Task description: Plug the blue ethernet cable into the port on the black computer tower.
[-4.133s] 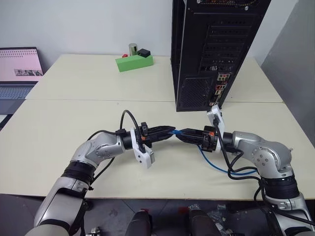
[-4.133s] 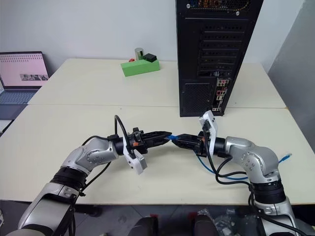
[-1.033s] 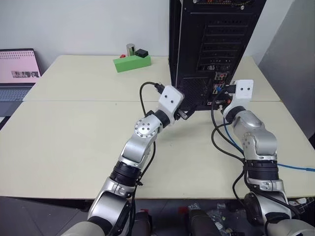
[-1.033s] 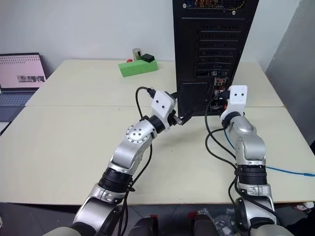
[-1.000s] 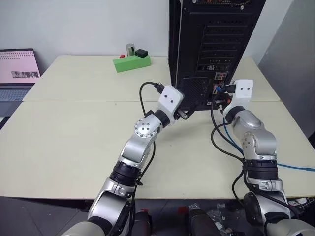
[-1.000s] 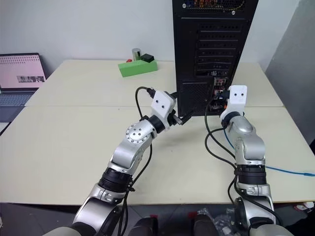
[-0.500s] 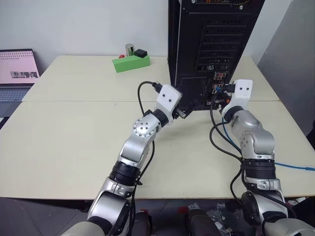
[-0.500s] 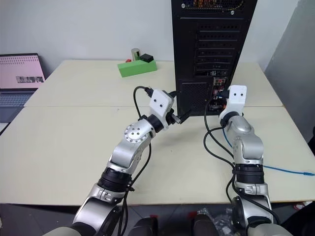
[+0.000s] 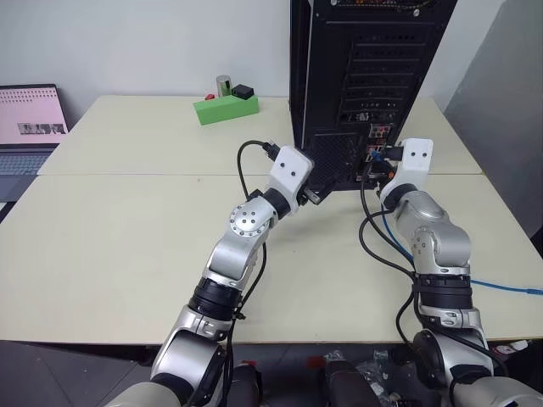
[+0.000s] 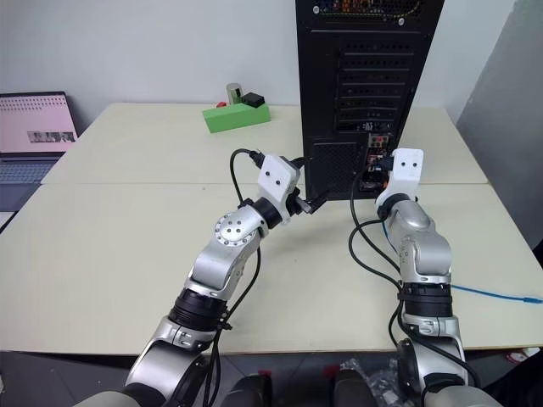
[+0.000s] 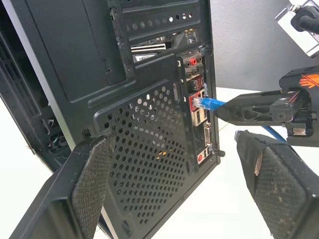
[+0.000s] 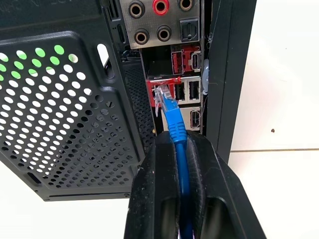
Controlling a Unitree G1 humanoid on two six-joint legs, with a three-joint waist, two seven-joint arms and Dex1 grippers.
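Note:
The black computer tower (image 9: 365,76) stands at the back of the table, rear panel toward me. My right gripper (image 12: 178,140) is shut on the blue ethernet cable (image 12: 174,122) just behind its clear plug. The plug tip sits at the mouth of the red-framed port (image 12: 158,85); I cannot tell if it is seated. My left gripper (image 11: 174,142) is open and holds nothing, level with the mesh vent grille (image 11: 149,149) and left of the connector panel. The left wrist view has the right gripper (image 11: 227,108) pointing the plug at the panel.
The cable's slack trails over the table (image 9: 127,237) to the right edge (image 9: 501,287). A green block (image 9: 226,108) with small items on it sits at the back left. A laptop (image 9: 32,119) stands far left. Round audio jacks (image 12: 159,20) sit above the port.
About four seconds ago both grippers met on the plug low over the table. Now the right holds it at the tower's rear and the left is open. The last second shows only a slight shift of the right arm to the left.

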